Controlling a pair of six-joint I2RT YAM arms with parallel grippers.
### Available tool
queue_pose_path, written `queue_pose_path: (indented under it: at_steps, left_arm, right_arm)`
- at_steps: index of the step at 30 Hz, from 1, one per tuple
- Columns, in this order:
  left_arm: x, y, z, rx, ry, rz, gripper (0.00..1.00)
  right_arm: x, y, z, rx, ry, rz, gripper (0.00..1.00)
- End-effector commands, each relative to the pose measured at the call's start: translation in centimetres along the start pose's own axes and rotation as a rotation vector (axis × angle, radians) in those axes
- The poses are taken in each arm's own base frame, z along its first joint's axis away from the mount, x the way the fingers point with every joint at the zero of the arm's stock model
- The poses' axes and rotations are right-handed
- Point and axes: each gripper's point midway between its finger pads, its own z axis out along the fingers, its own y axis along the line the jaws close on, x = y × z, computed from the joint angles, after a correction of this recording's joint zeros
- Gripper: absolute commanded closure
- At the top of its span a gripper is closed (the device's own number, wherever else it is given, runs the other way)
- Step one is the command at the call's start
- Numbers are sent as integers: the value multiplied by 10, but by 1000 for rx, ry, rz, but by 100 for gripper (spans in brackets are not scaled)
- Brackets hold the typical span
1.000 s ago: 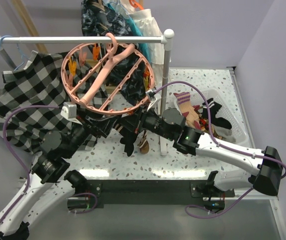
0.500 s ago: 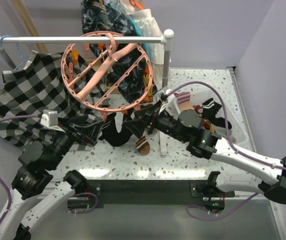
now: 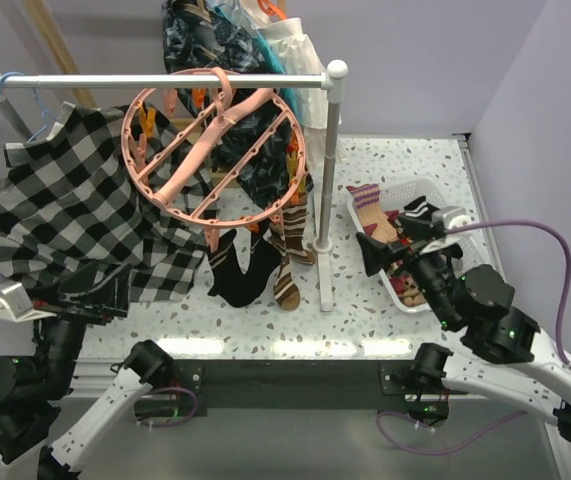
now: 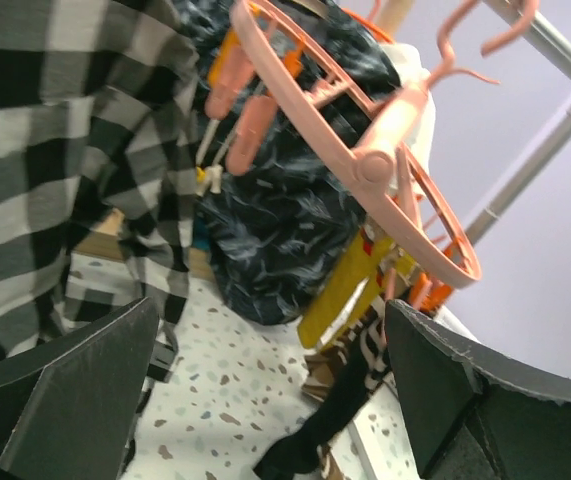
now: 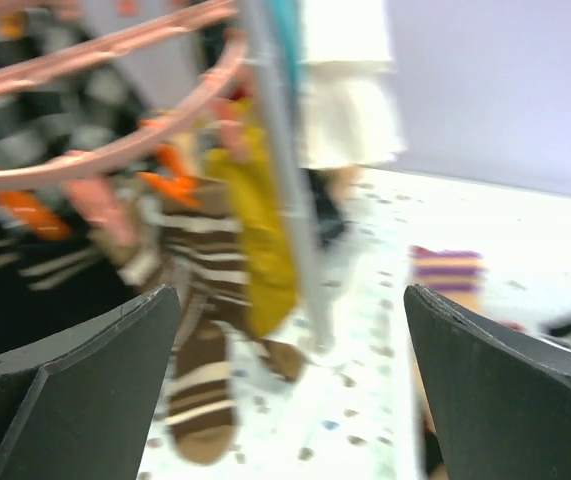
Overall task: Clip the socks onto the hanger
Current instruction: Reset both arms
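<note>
Socks point(image 3: 250, 265) hang clipped to the hanger point(image 3: 215, 150); left tool point(image 3: 100, 295) and right tool point(image 3: 375, 250) have both pulled back, jaws spread.

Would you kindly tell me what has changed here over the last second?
Both arms drew back from under the hanger: the left pincer, open, toward the near-left corner, and the right pincer, open, over beside the basket. The black sock and brown striped sock now hang from it, released. The hanger tilted slightly. Checkered shirt and rail stayed put.

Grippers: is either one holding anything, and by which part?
Nothing is held. Left gripper and right gripper both show open, empty jaws, clear of the hanger.
</note>
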Motion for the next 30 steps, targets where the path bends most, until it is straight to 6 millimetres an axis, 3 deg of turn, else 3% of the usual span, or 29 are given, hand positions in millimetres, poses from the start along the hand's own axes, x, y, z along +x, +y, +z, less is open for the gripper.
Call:
queue_pose_path:
  at_steps: [1, 5, 15, 30]
  left_arm:
    - [-13, 27, -15, -100, -73, 27, 0]
    - [-9, 39, -19, -150, -72, 17, 0]
    - [-7, 53, -26, -189, -122, -26, 0]
    - [-8, 58, -27, -223, -124, -20, 0]
  right_arm:
    - [10, -73, -32, 292, -21, -125, 1]
    - [10, -101, -54, 379, -61, -137, 1]
    - [23, -128, -77, 458, -110, -146, 1]
    - [28, -120, -68, 430, -102, -157, 1]
